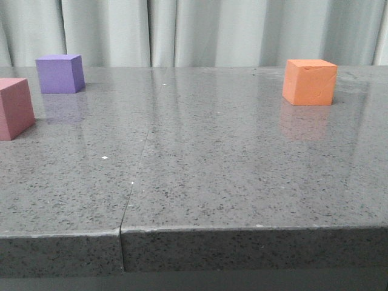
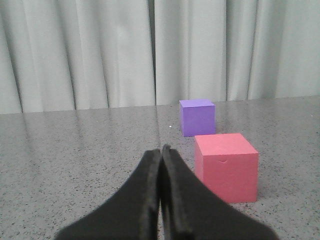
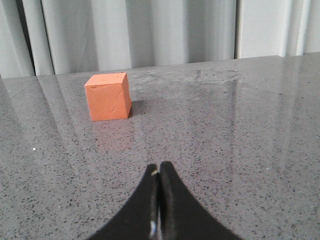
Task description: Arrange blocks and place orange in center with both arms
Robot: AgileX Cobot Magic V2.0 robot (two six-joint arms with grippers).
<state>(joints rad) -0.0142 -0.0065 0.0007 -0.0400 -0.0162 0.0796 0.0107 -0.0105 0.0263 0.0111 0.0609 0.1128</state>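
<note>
While neither arm shows in the front view, each wrist view shows its own claw low over the tabletop, pointing level toward the far edge and the curtain behind it; the left claw has its two black fingers pressed together tip to tip, closed on nothing; the right claw is likewise closed and empty, its fingers meeting in a thin seam.

The orange cube stands upright near the far right corner of the tabletop, alone, well apart from the other two; in the right wrist view it lies well ahead of the closed claw and off to one side, not touched. The purple cube sits near the far left corner; the pink-red cube sits at the left edge, nearer the front edge than the purple one and partly cut off by the frame; the two are near each other but apart. In the left wrist view the pink-red cube is just beside the left claw's tips, a narrow gap between them, with the purple cube farther on behind it.

A seam runs across the dark speckled stone from the front edge toward the far edge, left of the middle; the middle of the tabletop carries no cube.
</note>
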